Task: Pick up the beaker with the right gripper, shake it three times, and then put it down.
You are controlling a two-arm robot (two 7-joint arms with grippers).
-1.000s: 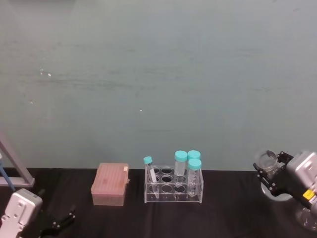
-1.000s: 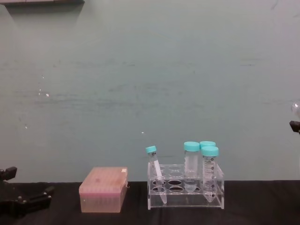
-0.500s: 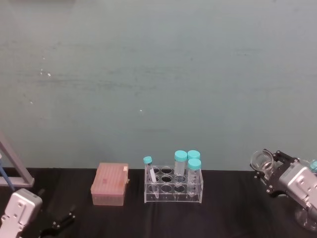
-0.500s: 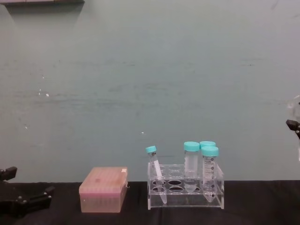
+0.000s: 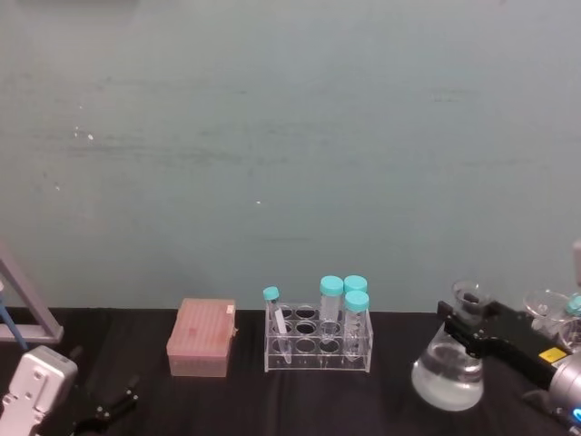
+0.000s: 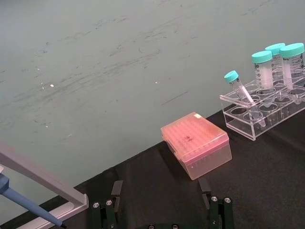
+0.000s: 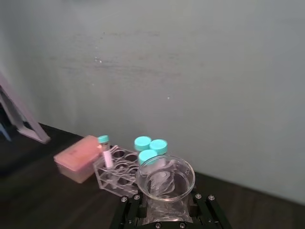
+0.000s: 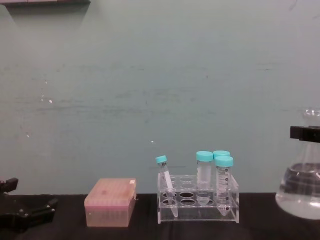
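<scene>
Right end effector: black, angular, flat dark fingers closed on the narrow neck of the clear glass conical beaker, just under the flared rim. In the right wrist view the rim sits directly above the two fingers, one on each side of the neck. In the chest view the clamp crosses the neck as a dark bar.

Beaker: upright, clear liquid filling the wide lower part. It stands at the right of the black surface, nearer the robot than the rack. Its base is low, at about surface level; whether it touches cannot be told.

To the beaker's left and farther back: clear acrylic tube rack, well apart from the beaker. It holds three upright teal-capped plastic tubes at its right end and one smaller tube leaning at its left end.

Left of the rack, near but not touching: closed pink translucent tip box.

Left end effector: black, low at the near left corner of the surface, fingers spread and holding nothing, well apart from the box.
</scene>
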